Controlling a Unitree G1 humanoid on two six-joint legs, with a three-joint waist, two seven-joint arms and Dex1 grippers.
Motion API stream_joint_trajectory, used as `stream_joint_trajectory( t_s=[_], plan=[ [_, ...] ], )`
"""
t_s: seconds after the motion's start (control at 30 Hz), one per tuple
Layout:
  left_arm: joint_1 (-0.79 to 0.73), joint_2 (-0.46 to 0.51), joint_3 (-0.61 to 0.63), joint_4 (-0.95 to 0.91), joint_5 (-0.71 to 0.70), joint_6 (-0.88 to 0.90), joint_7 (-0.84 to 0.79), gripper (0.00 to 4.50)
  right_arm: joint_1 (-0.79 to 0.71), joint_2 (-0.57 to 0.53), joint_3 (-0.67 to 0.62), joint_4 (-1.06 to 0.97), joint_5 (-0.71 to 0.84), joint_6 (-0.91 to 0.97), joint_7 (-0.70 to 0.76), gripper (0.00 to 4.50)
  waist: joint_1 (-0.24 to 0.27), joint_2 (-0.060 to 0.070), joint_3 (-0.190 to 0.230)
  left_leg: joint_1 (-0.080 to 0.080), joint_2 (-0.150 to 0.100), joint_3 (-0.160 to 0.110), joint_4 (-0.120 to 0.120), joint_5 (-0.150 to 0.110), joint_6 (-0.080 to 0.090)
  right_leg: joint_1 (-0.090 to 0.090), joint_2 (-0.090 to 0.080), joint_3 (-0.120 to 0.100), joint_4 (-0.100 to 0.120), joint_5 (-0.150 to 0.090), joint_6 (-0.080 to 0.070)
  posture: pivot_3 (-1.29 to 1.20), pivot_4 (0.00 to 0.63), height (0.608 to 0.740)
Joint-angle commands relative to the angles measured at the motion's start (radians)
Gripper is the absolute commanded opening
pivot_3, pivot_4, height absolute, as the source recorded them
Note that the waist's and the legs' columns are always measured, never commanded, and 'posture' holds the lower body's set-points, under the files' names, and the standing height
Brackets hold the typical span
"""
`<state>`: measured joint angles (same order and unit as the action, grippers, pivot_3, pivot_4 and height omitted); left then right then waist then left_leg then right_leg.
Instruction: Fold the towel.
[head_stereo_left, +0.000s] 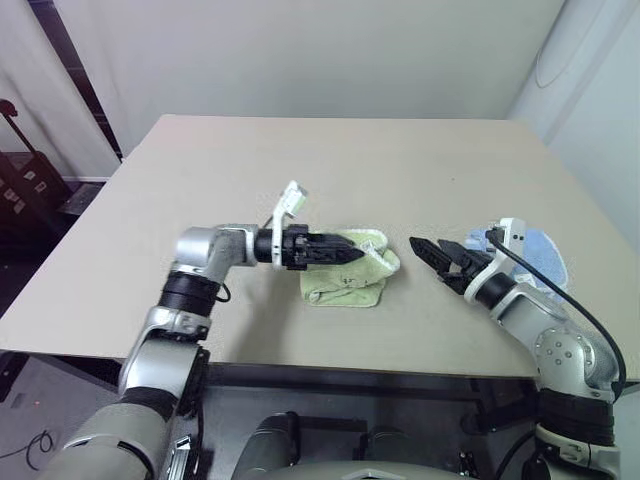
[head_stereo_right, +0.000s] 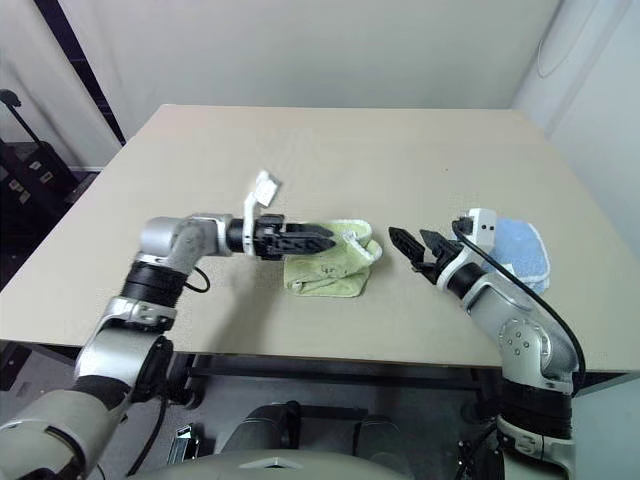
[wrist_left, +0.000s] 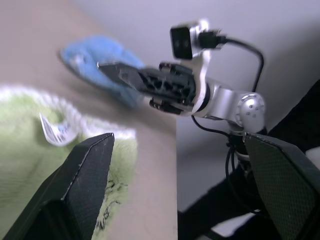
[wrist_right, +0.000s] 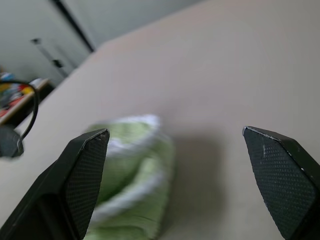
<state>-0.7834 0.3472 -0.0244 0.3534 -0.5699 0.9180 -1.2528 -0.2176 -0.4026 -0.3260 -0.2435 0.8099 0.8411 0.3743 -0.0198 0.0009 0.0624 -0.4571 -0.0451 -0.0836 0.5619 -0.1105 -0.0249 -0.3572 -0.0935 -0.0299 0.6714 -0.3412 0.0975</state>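
Note:
The light green towel (head_stereo_left: 345, 283) lies folded into a small thick bundle near the table's front edge. Its white edging curls up along the side facing my right arm, and a small white label (wrist_left: 55, 132) shows on it. My left gripper (head_stereo_left: 355, 253) reaches in level from the left and hovers just over the bundle's top. It is open, and its fingers (wrist_left: 85, 175) hold nothing. My right gripper (head_stereo_left: 428, 245) is also open and empty. It points at the towel (wrist_right: 130, 165) from the right, a short gap away.
A light blue towel (head_stereo_left: 535, 250) lies on the table behind my right wrist, near the right edge. The beige table (head_stereo_left: 300, 160) stretches bare beyond the green bundle. A white wall stands behind, with dark luggage on the floor at the far left.

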Motion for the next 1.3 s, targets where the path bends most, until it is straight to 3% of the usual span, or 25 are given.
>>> stream_joint_trajectory(
  t_s=[0.03,0.1,0.27,0.43,0.5,0.63,0.73,0.87,1.03,1.2,1.3],
  plan=[
    [0.016,0.043,0.030,-0.006,0.049,-0.148,0.035,4.44,-0.069,-0.020,0.025,-0.037,0.020,-0.020,0.052,4.31,0.002,0.000,0.000,0.001,0.000,0.000,0.000,0.000,0.000,0.000,0.000,0.000,0.000,0.000,0.000,0.00,0.000,0.709],
    [0.022,0.047,0.051,0.033,0.082,-0.235,0.091,4.45,-0.110,-0.030,0.053,-0.047,0.024,-0.026,0.099,3.87,0.005,0.000,0.000,0.003,0.000,0.000,0.000,0.000,0.000,0.000,0.000,0.000,-0.001,0.000,0.000,0.00,0.000,0.709],
    [0.061,0.049,0.006,0.055,0.143,-0.377,0.073,2.78,-0.250,-0.024,0.147,0.029,-0.014,-0.025,0.168,2.09,0.005,0.000,0.000,0.004,-0.001,0.000,0.000,-0.001,-0.002,0.001,-0.001,0.000,-0.002,0.000,0.000,0.00,0.000,0.709],
    [0.107,-0.038,-0.066,0.070,0.235,-0.608,0.096,0.86,-0.349,0.011,0.255,0.168,-0.085,-0.050,0.232,0.15,0.009,0.000,0.000,0.004,-0.001,0.000,-0.001,0.000,0.000,0.001,-0.001,0.000,-0.004,0.000,0.000,0.00,0.000,0.709],
    [0.121,-0.070,-0.081,0.094,0.259,-0.705,0.087,0.12,-0.360,0.015,0.285,0.213,-0.106,-0.050,0.260,0.00,0.008,0.000,0.000,0.004,-0.001,0.001,-0.001,0.000,0.000,0.001,-0.001,0.000,-0.004,0.000,0.000,0.00,0.000,0.709],
    [0.145,-0.121,-0.107,0.212,0.300,-0.874,0.056,0.12,-0.299,0.008,0.380,0.334,-0.211,-0.104,0.325,0.00,0.006,0.000,0.000,0.004,-0.001,0.001,-0.001,0.000,0.000,0.002,0.000,0.000,-0.004,0.001,0.002,0.00,0.000,0.709],
    [0.167,-0.107,-0.166,0.365,0.397,-0.993,0.049,0.12,-0.207,-0.005,0.454,0.436,-0.321,-0.165,0.345,0.00,0.005,-0.001,-0.001,0.008,0.000,0.001,-0.001,0.000,0.000,0.004,0.002,0.000,-0.004,0.002,0.003,0.00,0.000,0.709],
    [0.176,-0.122,-0.142,0.431,0.383,-0.992,0.042,0.12,-0.146,-0.008,0.480,0.470,-0.392,-0.227,0.357,0.00,0.003,-0.002,-0.003,0.011,0.000,0.001,-0.001,0.000,0.000,0.006,0.003,0.001,-0.003,0.001,0.001,0.00,0.000,0.709],
    [0.152,-0.128,-0.117,0.452,0.366,-0.998,0.012,0.12,-0.156,0.009,0.408,0.411,-0.352,-0.230,0.366,0.00,0.004,-0.002,-0.005,0.015,0.000,-0.001,0.000,-0.002,-0.003,0.011,0.001,-0.001,-0.003,0.001,0.000,0.00,0.000,0.709],
    [0.131,-0.106,-0.064,0.382,0.280,-0.866,-0.075,0.12,-0.153,0.011,0.340,0.278,-0.262,-0.192,0.399,0.00,0.003,-0.002,-0.005,0.012,0.000,-0.001,-0.001,-0.002,-0.003,0.008,0.000,-0.001,-0.003,0.001,0.001,0.00,0.000,0.709],
    [0.112,-0.069,0.003,0.316,0.207,-0.738,-0.065,0.68,-0.147,0.020,0.270,0.175,-0.160,-0.140,0.397,0.00,0.001,-0.002,-0.005,0.010,0.000,-0.001,-0.001,-0.001,-0.001,0.006,0.001,0.000,-0.003,0.001,0.001,0.00,0.000,0.709]
  ],
)
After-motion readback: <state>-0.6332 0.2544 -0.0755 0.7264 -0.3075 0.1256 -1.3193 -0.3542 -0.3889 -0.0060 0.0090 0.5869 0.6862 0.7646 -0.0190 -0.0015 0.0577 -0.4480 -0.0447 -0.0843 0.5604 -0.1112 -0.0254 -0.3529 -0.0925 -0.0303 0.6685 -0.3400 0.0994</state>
